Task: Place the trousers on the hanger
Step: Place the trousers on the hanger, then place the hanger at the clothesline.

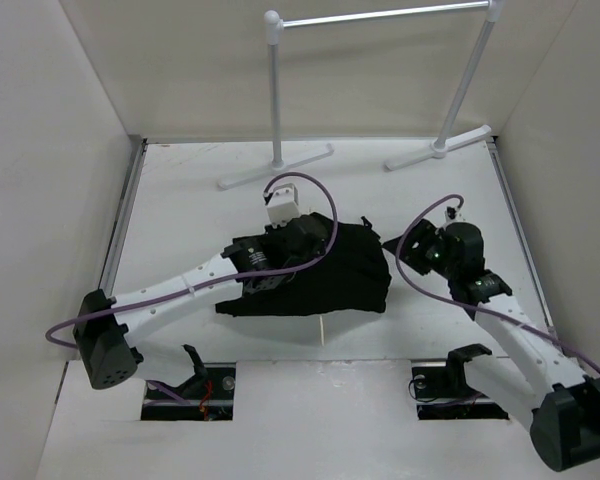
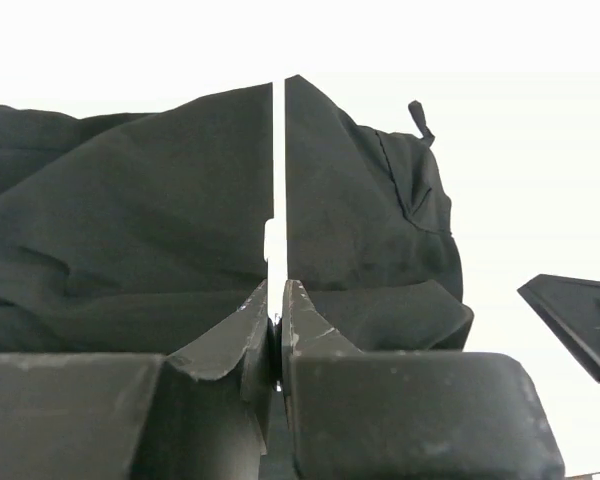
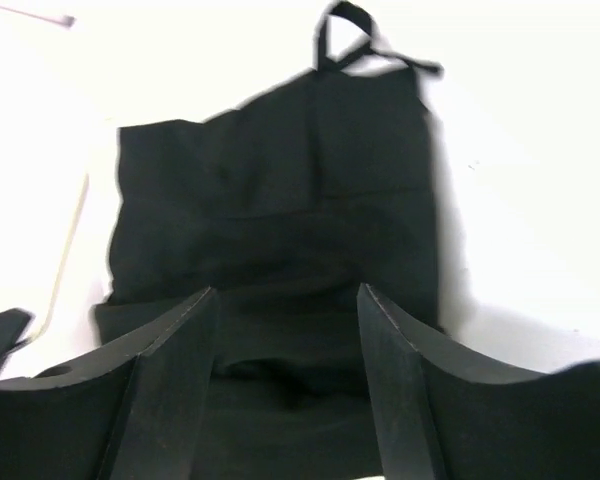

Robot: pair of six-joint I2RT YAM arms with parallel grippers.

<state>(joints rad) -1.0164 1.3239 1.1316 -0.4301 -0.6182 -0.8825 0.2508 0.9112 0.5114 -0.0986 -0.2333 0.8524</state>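
While left fingers (image 2: 310, 335) pinch shut on the hanger (image 2: 278, 180), right fingers (image 3: 175, 370) gape wide, empty | trousers (image 3: 280, 200) draped over it just ahead of both, off the bench (image 1: 180, 200) | risk: unsteadied fabric could slip off the thin hanger when carried

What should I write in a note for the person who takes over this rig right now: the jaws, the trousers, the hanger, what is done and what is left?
The left gripper: jaws shut on a thin pale strip, apparently the hanger, with black cloth on both sides of it.
The right gripper: jaws open at the right edge of the trousers, holding nothing.
The trousers hang folded above mid-table and hide most of the hanger.
Done: the trousers seem draped over the hanger; this is not confirmed.
Left: probably carry it to the rack and check that they hang.
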